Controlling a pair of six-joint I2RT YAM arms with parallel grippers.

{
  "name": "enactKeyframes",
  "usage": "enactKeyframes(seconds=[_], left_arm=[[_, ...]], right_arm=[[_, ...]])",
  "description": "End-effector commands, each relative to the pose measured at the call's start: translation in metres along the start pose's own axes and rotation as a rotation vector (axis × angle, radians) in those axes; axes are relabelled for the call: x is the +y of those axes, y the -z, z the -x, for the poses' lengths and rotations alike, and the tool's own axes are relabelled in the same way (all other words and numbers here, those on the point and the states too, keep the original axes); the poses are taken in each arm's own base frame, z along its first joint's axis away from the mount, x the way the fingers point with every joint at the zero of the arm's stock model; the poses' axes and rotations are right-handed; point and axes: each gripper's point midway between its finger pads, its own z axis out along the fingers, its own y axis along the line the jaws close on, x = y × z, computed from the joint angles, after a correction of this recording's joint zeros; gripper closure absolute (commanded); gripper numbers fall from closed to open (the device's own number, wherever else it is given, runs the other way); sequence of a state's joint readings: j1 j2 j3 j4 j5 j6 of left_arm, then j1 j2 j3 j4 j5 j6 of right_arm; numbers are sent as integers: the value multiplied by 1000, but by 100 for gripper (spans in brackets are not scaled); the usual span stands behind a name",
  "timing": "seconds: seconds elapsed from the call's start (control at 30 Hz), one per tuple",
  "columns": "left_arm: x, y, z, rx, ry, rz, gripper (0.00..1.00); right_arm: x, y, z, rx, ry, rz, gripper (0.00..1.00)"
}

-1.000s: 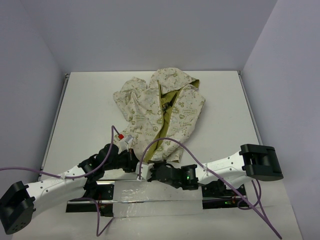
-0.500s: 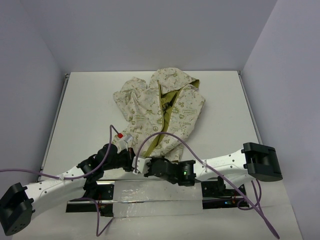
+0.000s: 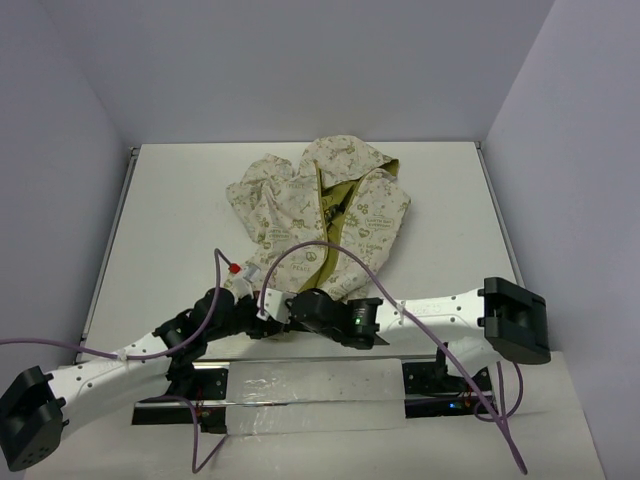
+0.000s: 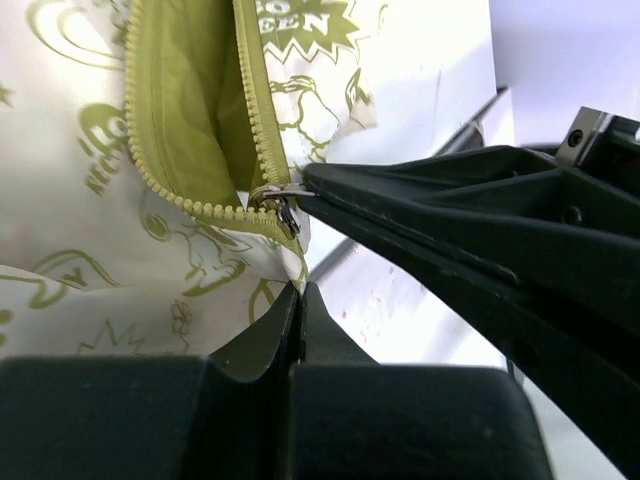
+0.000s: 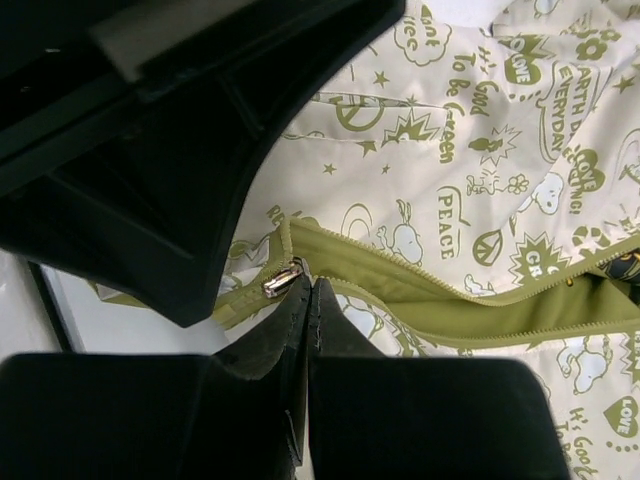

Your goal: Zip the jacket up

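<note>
The cream jacket with olive-green motifs lies unzipped on the white table, hood at the back. Its olive zipper gapes over green lining. The metal slider sits at the bottom of the zipper and also shows in the right wrist view. My left gripper is shut on the jacket's bottom hem corner, just below the slider; in the top view it sits at the hem. My right gripper is shut, its tips touching the slider; the pull is held in the jaws. In the top view it meets the left gripper.
The white table is boxed in by pale walls on three sides. A purple cable arches over the jacket's lower half. A metal rail holds both arm bases at the near edge.
My right arm has moved slightly forward, its shut gripper at the slider beside the left gripper. The left gripper has crept slightly forward. The jacket has stayed put.
</note>
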State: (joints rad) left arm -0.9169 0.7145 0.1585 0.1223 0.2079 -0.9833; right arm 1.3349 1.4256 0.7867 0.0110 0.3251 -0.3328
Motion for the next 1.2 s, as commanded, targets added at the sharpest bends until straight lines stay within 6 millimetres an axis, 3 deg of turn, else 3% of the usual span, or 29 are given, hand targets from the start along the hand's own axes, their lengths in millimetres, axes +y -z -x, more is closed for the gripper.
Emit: enactKeyframes(seconds=[0.0, 0.17, 0.33, 0.43, 0.53, 0.73, 1.17], left_arm=[[-17, 10, -30, 149, -12, -72, 100], [-20, 12, -30, 153, -12, -71, 100], [-21, 13, -27, 146, -19, -62, 100], [-22, 13, -27, 146, -27, -67, 100], [-25, 13, -26, 156, -33, -65, 100], [-28, 15, -25, 161, -34, -59, 100], [-39, 15, -35, 203, -25, -69, 100]], right_arm=[[-80, -7, -8, 71, -86, -245, 100], [-100, -15, -11, 118, -81, -289, 100], [-107, -11, -8, 114, -98, -282, 100], [-114, -10, -13, 119, -107, -290, 100], [-134, -9, -28, 145, -136, -332, 100], [-183, -4, -49, 166, -216, -417, 100], [-327, -2, -80, 180, -339, -614, 100]])
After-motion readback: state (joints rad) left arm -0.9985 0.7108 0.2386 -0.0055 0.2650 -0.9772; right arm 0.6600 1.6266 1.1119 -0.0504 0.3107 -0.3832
